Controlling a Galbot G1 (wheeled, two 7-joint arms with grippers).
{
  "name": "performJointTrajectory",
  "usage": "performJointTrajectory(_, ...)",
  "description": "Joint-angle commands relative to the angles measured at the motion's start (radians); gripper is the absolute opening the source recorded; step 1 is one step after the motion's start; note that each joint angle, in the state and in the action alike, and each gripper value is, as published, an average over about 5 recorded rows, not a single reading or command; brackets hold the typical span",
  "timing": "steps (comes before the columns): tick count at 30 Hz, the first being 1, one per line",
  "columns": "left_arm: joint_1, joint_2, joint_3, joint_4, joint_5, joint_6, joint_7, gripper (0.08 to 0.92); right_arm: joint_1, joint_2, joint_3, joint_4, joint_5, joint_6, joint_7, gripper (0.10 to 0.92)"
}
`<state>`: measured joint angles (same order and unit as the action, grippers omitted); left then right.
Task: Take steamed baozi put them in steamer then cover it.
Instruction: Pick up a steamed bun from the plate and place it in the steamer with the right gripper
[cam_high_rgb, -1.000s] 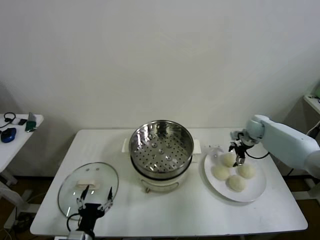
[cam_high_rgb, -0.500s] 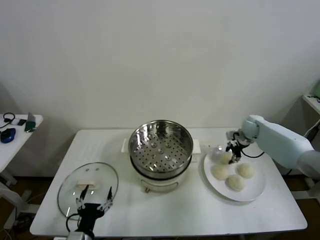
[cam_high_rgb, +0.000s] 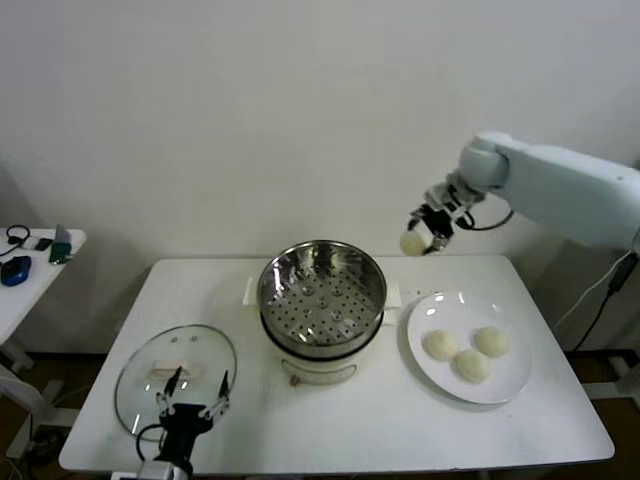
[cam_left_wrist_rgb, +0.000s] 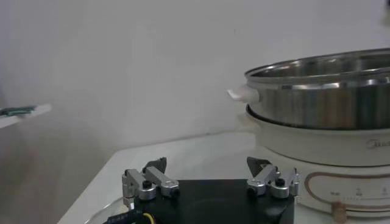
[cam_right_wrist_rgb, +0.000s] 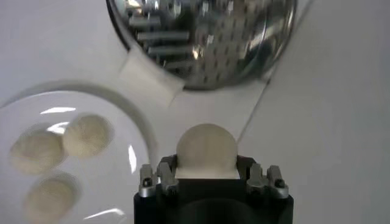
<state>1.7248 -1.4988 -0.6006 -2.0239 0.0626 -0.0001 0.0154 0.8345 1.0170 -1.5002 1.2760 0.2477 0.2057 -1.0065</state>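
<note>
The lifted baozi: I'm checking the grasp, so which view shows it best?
The right wrist view: the baozi sits large between the right gripper fingers, above table near the steamer. The head view shows it small and high, right of the steamer. The left wrist view misses it.

A: What do we log under the right gripper (cam_high_rgb: 420, 238) jaws?
B: White plate (cam_high_rgb: 510, 378), below them and off to their right, on the white table (cam_high_rgb: 380, 430).
A: And by the left gripper (cam_high_rgb: 190, 402) jaws?
B: Side table (cam_high_rgb: 40, 280), well off to their left. We see a blue mouse (cam_high_rgb: 16, 269), a dark cable (cam_high_rgb: 17, 235) and a green item (cam_high_rgb: 62, 245) on it.
</note>
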Motion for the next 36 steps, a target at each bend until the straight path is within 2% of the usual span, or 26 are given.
performJointTrajectory(1, 0.0, 0.004, 0.003, -0.001, 0.002, -0.001, -0.001, 0.823, 0.131, 0.163, -0.095, 0.28, -0.166, 0.195, 0.081, 0.632)
performJointTrajectory(7, 0.001, 0.009, 0.003, -0.008, 0.003, -0.004, -0.002, 0.823, -0.054, 0.229, -0.05, 0.054, -0.46, 0.29, 0.153, 0.62)
performJointTrajectory(11, 0.0, 0.012, 0.002, -0.004, 0.0, -0.005, -0.003, 0.823, -0.151, 0.282, -0.003, -0.117, -0.535, 0.33, 0.182, 0.619)
performJointTrajectory(15, -0.002, 0.012, 0.004, 0.001, 0.0, -0.006, -0.003, 0.823, -0.224, 0.334, 0.034, -0.253, -0.564, 0.363, 0.199, 0.619)
performJointTrajectory(19, -0.006, 0.01, 0.005, 0.006, 0.0, -0.007, -0.003, 0.823, -0.276, 0.37, 0.048, -0.328, -0.58, 0.382, 0.207, 0.623)
performJointTrajectory(31, -0.011, 0.006, 0.002, 0.016, -0.009, -0.009, -0.004, 0.823, -0.345, 0.429, 0.044, -0.414, -0.535, 0.402, 0.183, 0.636)
performJointTrajectory(36, -0.011, 0.004, 0.002, 0.017, -0.008, -0.01, -0.005, 0.823, -0.345, 0.43, 0.051, -0.425, -0.53, 0.399, 0.212, 0.747)
